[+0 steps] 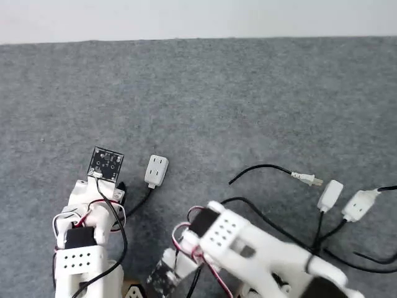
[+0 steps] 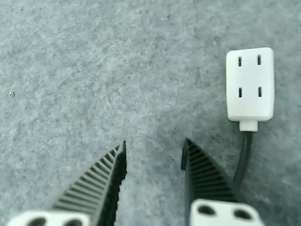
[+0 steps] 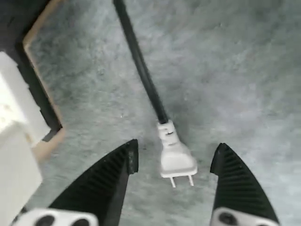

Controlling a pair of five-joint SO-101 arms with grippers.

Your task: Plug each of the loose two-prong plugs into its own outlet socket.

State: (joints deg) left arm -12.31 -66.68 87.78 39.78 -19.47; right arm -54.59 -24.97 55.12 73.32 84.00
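Note:
My left gripper [image 2: 154, 143] stands open just above the grey carpet, nothing between its ribbed fingers [image 2: 109, 175]. A white outlet socket [image 2: 249, 84] with two pairs of slots lies beside and ahead of it, its black cord running back past one finger; in the high view this socket [image 1: 156, 171] lies right of the left arm [image 1: 93, 205]. My right gripper [image 3: 178, 143] is open, straddling a white two-prong plug [image 3: 176, 160] that lies flat, prongs toward the wrist. Another loose plug [image 1: 307, 179] lies at the right near two more white sockets [image 1: 330, 195], [image 1: 360, 205].
Black cords [image 1: 260, 214] loop across the carpet by the right arm [image 1: 229, 236]. The plug's cord [image 3: 141, 66] runs away from the right gripper. A wood-edged dark board [image 3: 40, 89] and a white block [image 3: 14, 122] sit close beside that gripper. The far carpet [image 1: 198, 93] is open.

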